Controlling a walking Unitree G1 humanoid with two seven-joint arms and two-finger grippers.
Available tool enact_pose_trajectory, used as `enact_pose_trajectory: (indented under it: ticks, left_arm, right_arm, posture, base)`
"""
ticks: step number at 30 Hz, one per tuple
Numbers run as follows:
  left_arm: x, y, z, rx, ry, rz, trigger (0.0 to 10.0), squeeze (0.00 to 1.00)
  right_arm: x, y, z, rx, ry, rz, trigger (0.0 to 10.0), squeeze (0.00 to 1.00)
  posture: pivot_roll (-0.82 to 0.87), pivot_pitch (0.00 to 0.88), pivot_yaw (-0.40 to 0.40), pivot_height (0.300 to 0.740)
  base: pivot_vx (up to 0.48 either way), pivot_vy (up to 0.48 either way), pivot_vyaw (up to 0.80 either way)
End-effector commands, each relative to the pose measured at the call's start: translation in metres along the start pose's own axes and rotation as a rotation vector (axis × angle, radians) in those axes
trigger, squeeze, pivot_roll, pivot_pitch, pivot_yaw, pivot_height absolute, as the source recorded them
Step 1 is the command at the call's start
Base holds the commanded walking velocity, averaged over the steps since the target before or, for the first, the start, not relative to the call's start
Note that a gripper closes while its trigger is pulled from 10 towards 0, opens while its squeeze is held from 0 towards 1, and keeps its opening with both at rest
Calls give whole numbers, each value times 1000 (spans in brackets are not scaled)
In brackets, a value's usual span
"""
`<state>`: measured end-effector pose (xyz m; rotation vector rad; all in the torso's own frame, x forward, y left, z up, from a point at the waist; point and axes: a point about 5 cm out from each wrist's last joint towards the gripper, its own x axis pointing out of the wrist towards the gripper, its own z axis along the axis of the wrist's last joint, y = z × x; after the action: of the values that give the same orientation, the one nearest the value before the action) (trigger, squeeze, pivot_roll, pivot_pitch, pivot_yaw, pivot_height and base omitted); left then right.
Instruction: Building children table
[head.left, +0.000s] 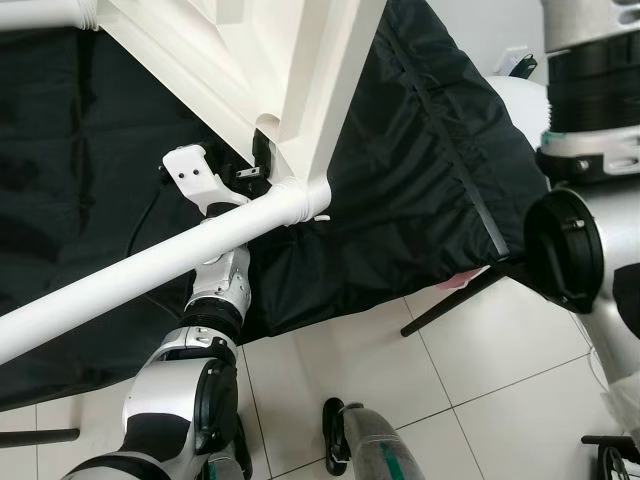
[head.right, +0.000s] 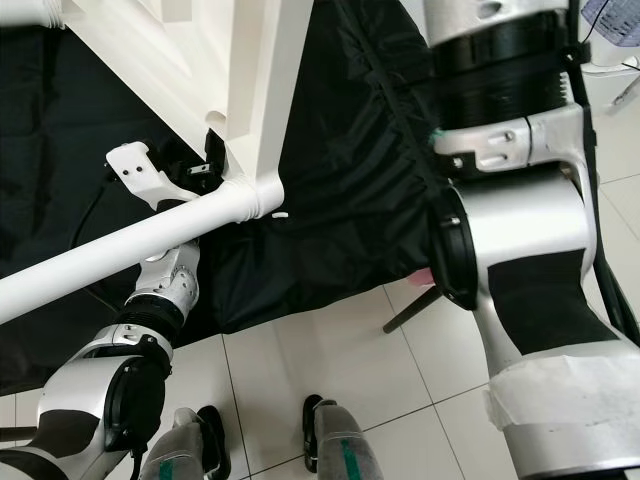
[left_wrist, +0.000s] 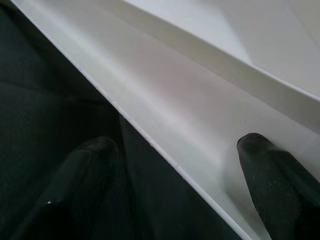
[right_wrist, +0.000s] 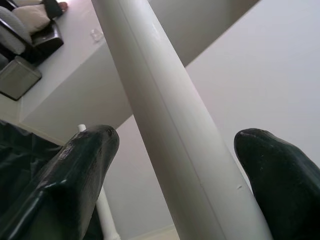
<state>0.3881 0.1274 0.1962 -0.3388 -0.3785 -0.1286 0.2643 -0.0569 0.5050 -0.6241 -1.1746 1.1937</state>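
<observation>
White plastic leg at the socket, both grippers spread

White plastic runs across my view from the left: a round table leg (head.left: 150, 265) slants up to the corner socket (head.left: 300, 195) of the upturned table top (head.left: 300, 70), which lies on a black cloth (head.left: 430, 180). My left arm reaches up beneath that leg, and my left gripper (left_wrist: 175, 155) sits at the table's edge. Its fingers (left_wrist: 270, 175) stand wide, one over the pale rim, the other over the dark cloth, clamping nothing.

Further right, my right arm rises past my head. My right gripper (right_wrist: 175, 150) straddles another white leg (right_wrist: 165, 115), fingers wide on either side and, as far as I can judge, not pressing it.

What worries me: the slanted leg looks seated at an angle, and nothing of mine grips it. If I push the table edge, the leg could lever out of the socket or swing down onto my forearm. The cloth could also slide on the work table beneath it and carry the top with it.

I can make out no boxes, trays or other containers here.
</observation>
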Motion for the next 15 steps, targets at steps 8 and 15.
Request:
enact_pose_trajectory:
  ticks: [8, 15]
  left_arm:
    - [4, -19, -19, 39, 172, -105, 10000, 0]
    - [8, -27, -17, 22, 164, -116, 10000, 0]
  right_arm:
    - [-9, 40, 3, 150, 29, 149, 10000, 0]
    - [-5, 26, 19, 43, -62, 18, 10000, 0]
  posture:
    - [-309, 210, -67, 740]
    - [-303, 207, -73, 740]
  base:
    - [0, 0, 0]
    - [0, 0, 0]
